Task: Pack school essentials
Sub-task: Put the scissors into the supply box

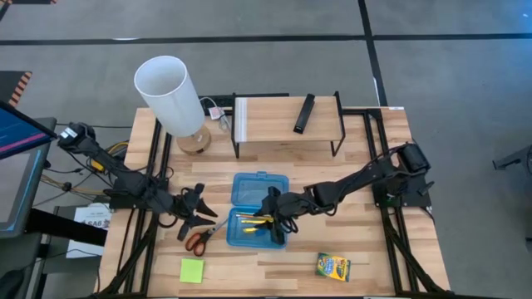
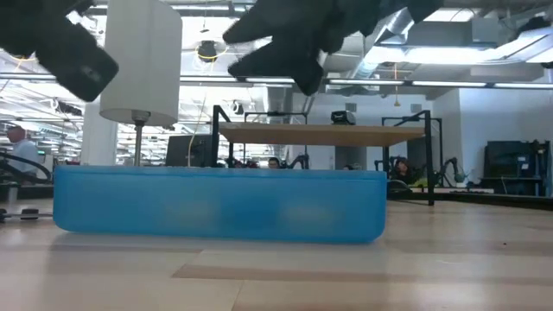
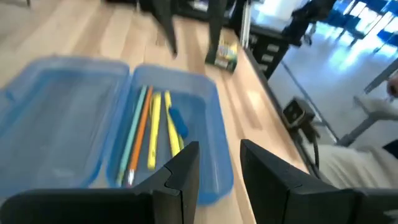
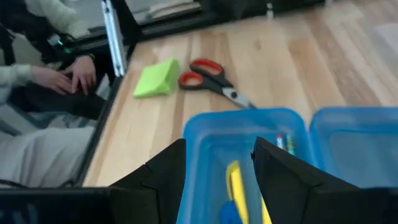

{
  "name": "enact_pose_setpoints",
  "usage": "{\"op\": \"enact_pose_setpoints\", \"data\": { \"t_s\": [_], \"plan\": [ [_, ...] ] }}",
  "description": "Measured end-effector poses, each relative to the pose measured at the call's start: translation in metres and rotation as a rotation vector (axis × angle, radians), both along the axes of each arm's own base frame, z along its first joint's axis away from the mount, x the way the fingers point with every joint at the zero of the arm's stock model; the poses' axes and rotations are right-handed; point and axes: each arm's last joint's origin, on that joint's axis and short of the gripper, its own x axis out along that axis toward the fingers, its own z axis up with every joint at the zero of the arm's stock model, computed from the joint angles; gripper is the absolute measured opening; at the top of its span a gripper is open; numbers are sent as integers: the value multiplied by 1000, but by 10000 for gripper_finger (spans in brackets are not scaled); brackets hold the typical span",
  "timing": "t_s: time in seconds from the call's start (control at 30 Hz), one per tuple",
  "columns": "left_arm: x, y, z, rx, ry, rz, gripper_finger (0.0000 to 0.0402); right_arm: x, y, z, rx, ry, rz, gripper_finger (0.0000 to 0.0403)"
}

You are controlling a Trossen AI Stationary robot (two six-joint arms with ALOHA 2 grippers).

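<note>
Pencils half hidden behind right pincer over case

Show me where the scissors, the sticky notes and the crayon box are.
scissors (image 1: 198, 239), high view, on the orange handles.
sticky notes (image 1: 192, 270), high view, on the middle of the green pad.
crayon box (image 1: 332, 266), high view, on the middle of the box's top face.
</note>
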Motion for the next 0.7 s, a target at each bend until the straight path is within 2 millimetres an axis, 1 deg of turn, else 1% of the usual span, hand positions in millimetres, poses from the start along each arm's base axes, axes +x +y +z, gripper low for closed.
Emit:
{"op": "enact_pose_setpoints", "data": {
  "t_s": [0.13,0.43,0.57,0.7],
  "plan": [
    [-5,-4,1,24,68,34,98,-2,7,1,-1,-3,21,201],
    [-17,-12,-5,-37,194,81,53,-10,29,5,-28,-41,95,198],
    [-19,-15,-12,-56,255,116,41,-11,32,8,-30,-58,108,197],
    [-18,-18,-20,-25,293,149,36,-11,32,9,-29,-65,107,193]
  ]
}}
